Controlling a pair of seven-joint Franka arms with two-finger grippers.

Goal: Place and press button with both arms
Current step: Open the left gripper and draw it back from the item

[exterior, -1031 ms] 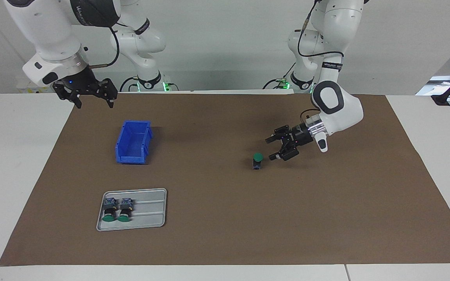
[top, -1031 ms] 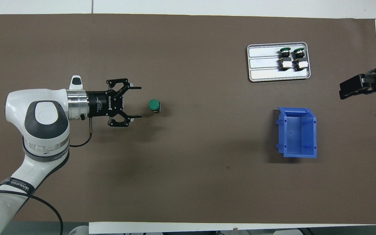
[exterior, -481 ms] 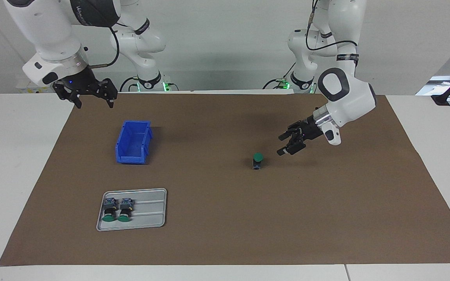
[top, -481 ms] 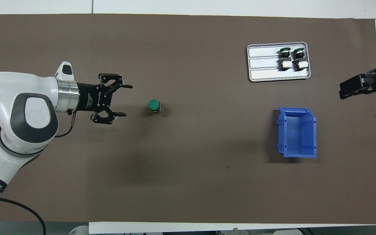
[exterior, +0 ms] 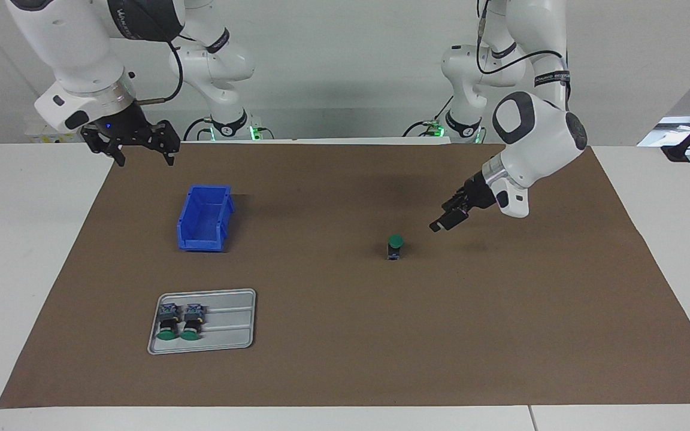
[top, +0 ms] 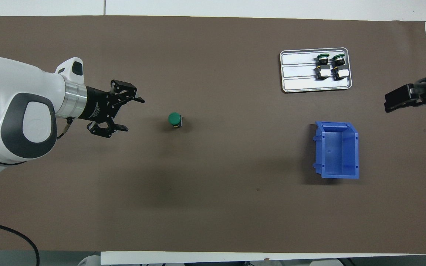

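Observation:
A green-capped button (exterior: 395, 245) stands upright on the brown mat near the middle of the table; it also shows in the overhead view (top: 175, 119). My left gripper (exterior: 441, 222) is open and empty, raised over the mat beside the button toward the left arm's end, clear of it; the overhead view shows the left gripper (top: 133, 114) with its fingers spread. My right gripper (exterior: 145, 160) is open and empty, held high over the mat's edge at the right arm's end, where the right arm waits; only its tip (top: 392, 104) shows in the overhead view.
A grey tray (exterior: 225, 335) holds two more buttons (exterior: 180, 320) lying on their sides, far from the robots toward the right arm's end. A blue bin (exterior: 204, 218) stands nearer to the robots than the tray. Both show in the overhead view: tray (top: 298, 79), bin (top: 337, 149).
My left gripper has drawn back from the button toward the left arm's end and risen, staying open. The button stands where it was. The right arm has not moved.

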